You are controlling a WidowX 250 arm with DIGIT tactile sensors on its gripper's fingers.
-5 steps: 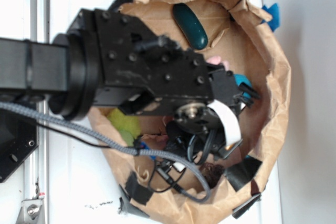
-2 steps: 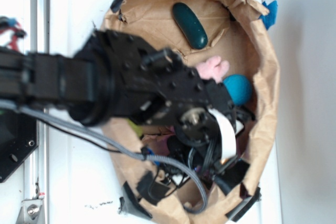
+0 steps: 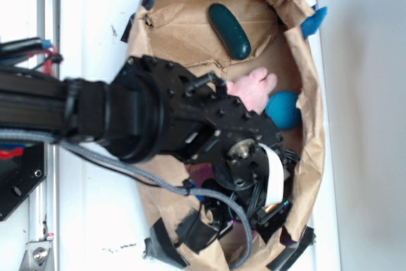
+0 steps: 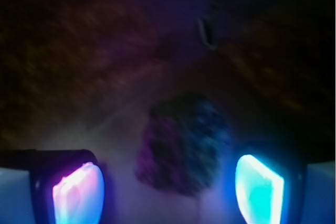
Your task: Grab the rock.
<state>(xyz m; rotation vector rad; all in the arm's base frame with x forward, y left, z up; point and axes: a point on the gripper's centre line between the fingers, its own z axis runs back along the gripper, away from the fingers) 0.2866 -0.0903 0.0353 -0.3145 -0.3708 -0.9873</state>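
Note:
In the wrist view the rock (image 4: pixel 181 145), a rough, lumpy dark chunk, lies on the paper floor just ahead of my gripper (image 4: pixel 169 190). It sits in line with the gap between the fingers. The gripper is open: the pink-lit left fingertip (image 4: pixel 79 192) and the cyan-lit right fingertip (image 4: pixel 260 184) stand wide apart, clear of the rock on either side. In the exterior view the black arm (image 3: pixel 190 118) reaches down into the lower part of the brown paper bag (image 3: pixel 311 157). There the rock is hidden under the wrist.
Inside the bag lie a smooth dark green oblong object (image 3: pixel 229 30), a pink toy (image 3: pixel 252 88) and a blue ball (image 3: pixel 283 108). Black tape patches (image 3: pixel 196 230) mark the lower rim, and the crumpled paper wall stands close on the right. A metal rail (image 3: pixel 47 30) runs along the left.
The arm has moved lower into the bag, uncovering the pink toy and the blue ball. The rock, seen by the lower rim a second ago, is now under the gripper.

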